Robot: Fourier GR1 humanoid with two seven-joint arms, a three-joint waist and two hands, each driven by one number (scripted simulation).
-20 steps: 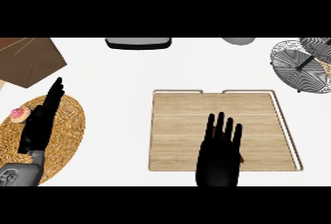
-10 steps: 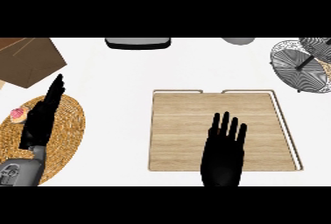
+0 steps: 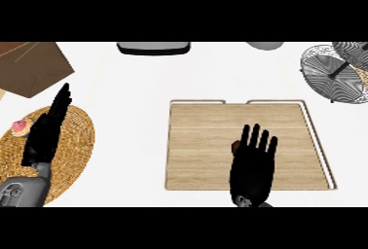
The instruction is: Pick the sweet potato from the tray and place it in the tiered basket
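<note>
Right robot hand [image 3: 252, 165], fingers spread flat, hovers over the tray's [image 3: 201, 146] near half — the sweet potato [image 3: 235, 147] peeks out beside its thumb. Left robot hand [image 3: 49, 127] rests open at the tabletop's [image 3: 137, 97] left edge — the basket [image 3: 336, 73] sits at the far right corner.

The sweet potato [image 3: 235, 147] is almost wholly hidden under the right hand [image 3: 252, 168] — only a small brown sliver shows at the hand's left edge, over the wooden tray [image 3: 208, 146]. The tiered basket [image 3: 336, 73] is cut off by the right edge of the view, and a dark-rimmed object [image 3: 154, 47] and a grey round thing [image 3: 265, 45] are clipped at the top — too little shows to tell what they are.
</note>
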